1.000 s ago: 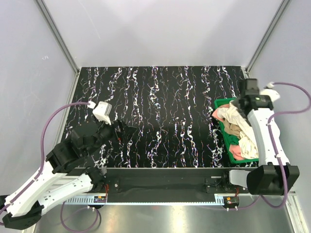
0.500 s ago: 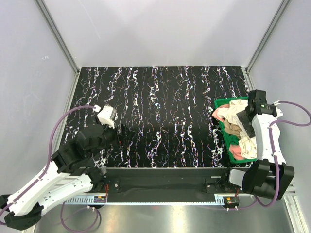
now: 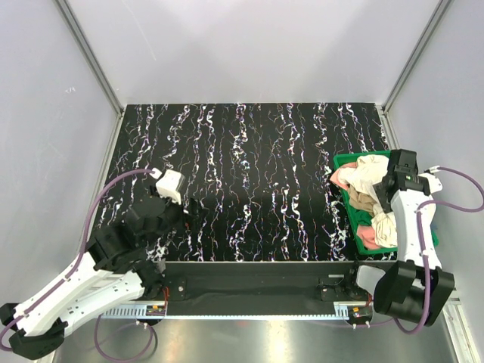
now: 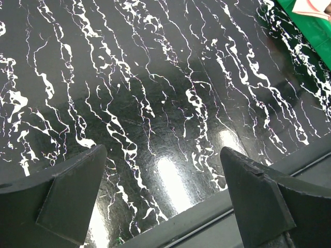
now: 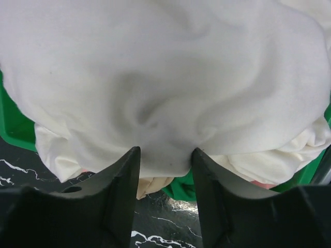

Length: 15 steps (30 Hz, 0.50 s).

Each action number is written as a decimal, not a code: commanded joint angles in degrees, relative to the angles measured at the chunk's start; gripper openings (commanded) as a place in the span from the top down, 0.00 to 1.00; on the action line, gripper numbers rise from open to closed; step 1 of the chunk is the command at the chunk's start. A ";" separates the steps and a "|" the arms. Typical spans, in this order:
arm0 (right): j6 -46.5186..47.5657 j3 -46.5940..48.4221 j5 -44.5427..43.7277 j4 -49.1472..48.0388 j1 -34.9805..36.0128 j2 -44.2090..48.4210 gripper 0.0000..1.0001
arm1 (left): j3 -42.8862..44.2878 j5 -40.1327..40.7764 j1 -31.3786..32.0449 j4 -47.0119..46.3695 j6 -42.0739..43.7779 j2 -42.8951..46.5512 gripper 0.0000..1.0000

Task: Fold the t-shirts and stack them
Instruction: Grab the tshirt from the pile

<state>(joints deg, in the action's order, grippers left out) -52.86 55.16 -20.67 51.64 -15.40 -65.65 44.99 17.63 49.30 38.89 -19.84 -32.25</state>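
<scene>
Right claw (image 5: 164, 155): jaws drawn about halfway in, still closing on a fold of the cream t-shirt (image 5: 165, 77).
Left claw (image 4: 163, 155): jaws spread wide, nothing between them, only bare table (image 3: 249, 166) below.
Right arm (image 3: 412, 219): rises from its base at 5 o'clock, runs along the table's right edge, and bends its wrist down into the green bin (image 3: 348, 158).
Left arm (image 3: 98, 265): reaches from its base at 7 o'clock up and rightward, its wrist well above the table at about 8 o'clock, well apart from the bin.
Arms, count: two.
Claws, count: two.
Bin, count: one, at 3 o'clock on the table, against its right edge.
Cream t-shirt, count: one, heaped on top of the pile, spilling over the bin's near end.
Tan t-shirt (image 3: 363, 200), count: one, crumpled mid-bin under the cream one.
Salmon-pink cloth (image 3: 336, 178), count: two patches, one at the bin's left rim and one at its near end; whether one shirt or two cannot be told.
Shirts, location: all inside the bin, unfolded.
</scene>
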 commanded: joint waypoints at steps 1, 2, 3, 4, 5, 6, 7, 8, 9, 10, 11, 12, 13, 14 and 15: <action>-0.14 1.09 -5.78 -3.47 -0.33 2.54 0.51 | -0.43 1.01 -0.17 -2.86 1.20 0.08 0.01; 0.12 1.01 -6.49 -3.82 -0.33 2.89 0.54 | -0.52 1.01 -0.17 -2.77 1.20 -0.09 0.01; 0.56 0.92 -6.84 -4.17 -0.33 3.07 0.59 | -0.35 1.01 -0.25 -2.77 1.20 -0.18 0.01; 1.18 0.74 -6.67 -4.70 -0.33 3.16 0.69 | -0.34 1.01 -0.26 -2.86 1.29 -0.27 0.01; 1.44 0.66 -6.49 -4.96 -0.33 3.68 0.75 | -0.34 1.01 -0.17 -2.77 1.20 -0.27 0.01; 1.44 0.48 -5.97 -5.14 -0.33 3.95 0.82 | -0.34 1.01 -0.17 -2.77 1.20 -0.18 0.01; 1.36 0.30 -5.88 -5.23 -0.33 4.12 0.96 | -0.43 1.01 -0.25 -2.77 1.20 -0.09 0.01; 1.27 0.22 -5.70 -5.32 -0.33 4.56 1.00 | -0.43 1.01 -0.17 -2.77 1.20 -0.09 0.01; 1.27 0.04 -5.79 -5.23 -0.33 4.74 1.00 | -0.43 1.01 -0.17 -2.77 1.20 -0.09 0.01; 1.10 -0.13 -5.88 -5.32 -0.33 5.00 1.00 | -0.52 1.09 -0.25 -2.77 1.29 -0.09 0.01; 1.09 -0.22 -5.88 -5.32 -0.33 5.44 1.00 | -0.35 1.09 -0.17 -2.77 1.29 -0.27 0.01; 1.01 -0.31 -5.96 -5.14 -0.33 5.70 1.00 | -0.26 1.18 -0.17 -2.77 1.29 -0.27 0.01; 1.01 -0.31 -5.88 -5.23 -0.33 5.97 1.00 | -0.26 1.27 -0.17 -2.77 1.29 -0.27 0.01; 1.01 -0.05 -5.70 -5.06 -0.33 6.40 1.00 | -0.26 1.27 -0.17 -2.77 1.20 -0.27 0.01; 1.01 0.39 -5.01 -5.06 -0.33 6.67 1.00 | -0.26 1.18 -0.25 -2.77 1.20 -0.18 0.01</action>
<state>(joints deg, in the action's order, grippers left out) -51.44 54.92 -24.47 48.69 -15.51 -60.97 44.49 17.63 49.28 38.89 -19.44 -32.40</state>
